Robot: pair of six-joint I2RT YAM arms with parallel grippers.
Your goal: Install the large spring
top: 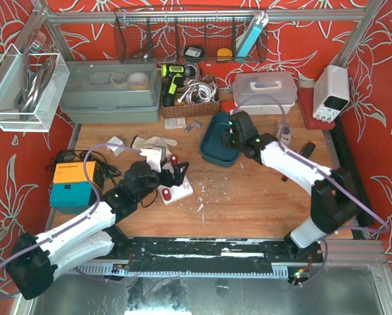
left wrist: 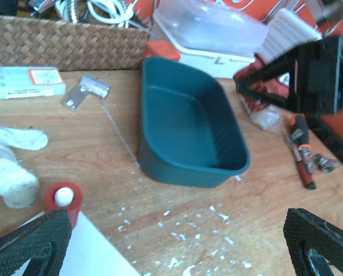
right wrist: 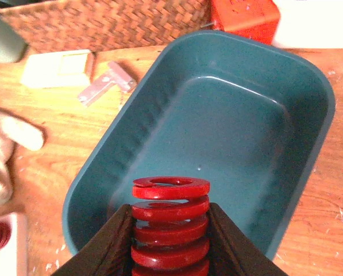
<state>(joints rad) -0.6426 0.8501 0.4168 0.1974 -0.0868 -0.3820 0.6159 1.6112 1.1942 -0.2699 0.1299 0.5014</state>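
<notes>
Above the teal bin (right wrist: pixel 312 109), we see the right gripper (right wrist: pixel 170 236) clamped on the large spring (right wrist: pixel 171 207), which stands upright between its two fingers, its top coils rising past them. We judge the pick-up done and the installation still to do: the spring is well apart from the white fixture (top: pixel 177 189), beside which the left gripper (left wrist: pixel 174 247) hovers, spread wide and empty.

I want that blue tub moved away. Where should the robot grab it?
Probably grab the tub by a long wall, from above: it sits open side up and the wall is thin, so one finger fits inside, one outside. The whole tub looks too wide to span.
</notes>
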